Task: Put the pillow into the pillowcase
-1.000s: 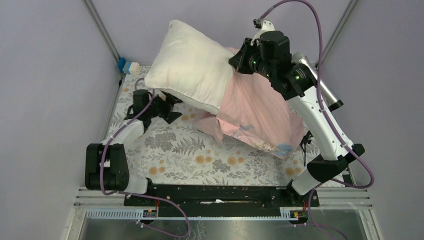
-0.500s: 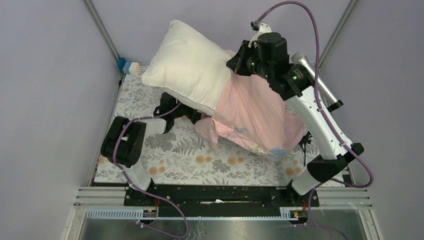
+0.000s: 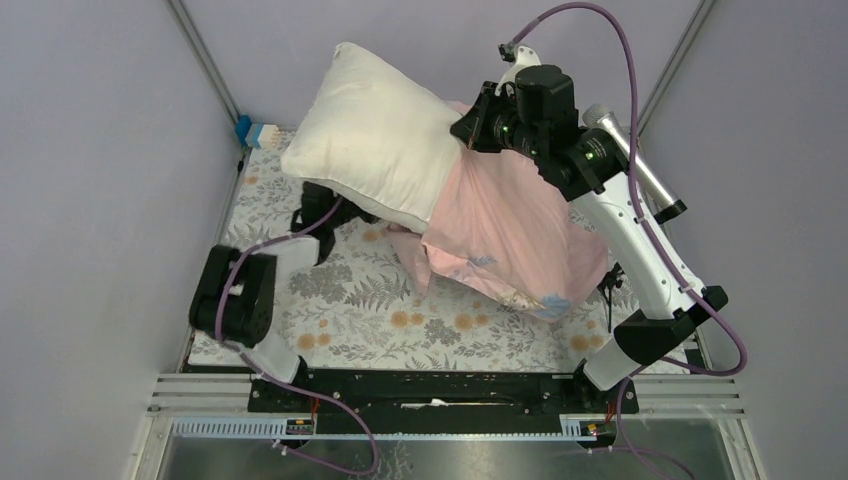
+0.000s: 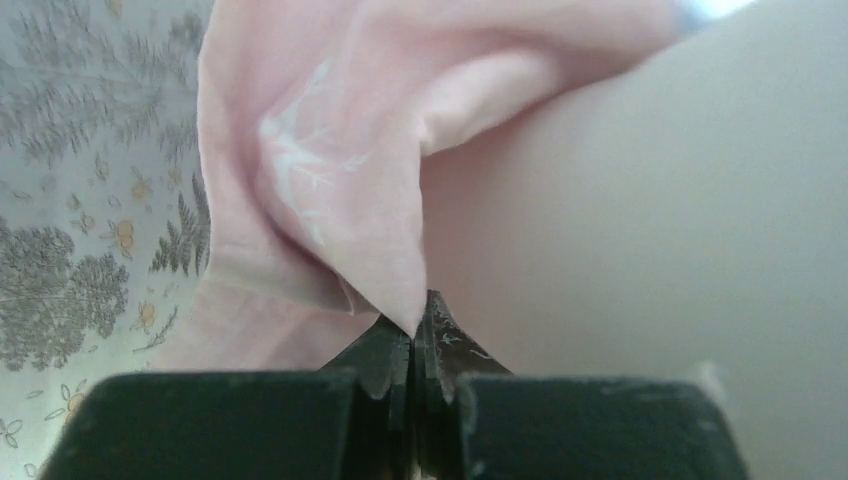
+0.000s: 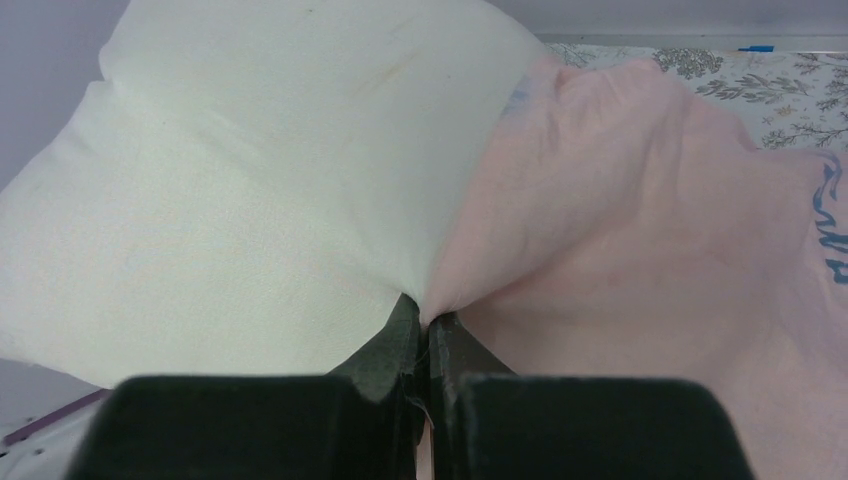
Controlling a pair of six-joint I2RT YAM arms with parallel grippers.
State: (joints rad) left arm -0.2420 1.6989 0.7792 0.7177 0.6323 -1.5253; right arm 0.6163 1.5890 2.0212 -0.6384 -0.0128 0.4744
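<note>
Pinching the pillowcase (image 3: 510, 225) edge between closed jaws, the right gripper (image 5: 428, 325) is holding it, while the left gripper (image 4: 413, 335) is gripping another fold in its closed tips, and the pillow (image 3: 375, 135) is sticking half out, just beside both jaws.
</note>
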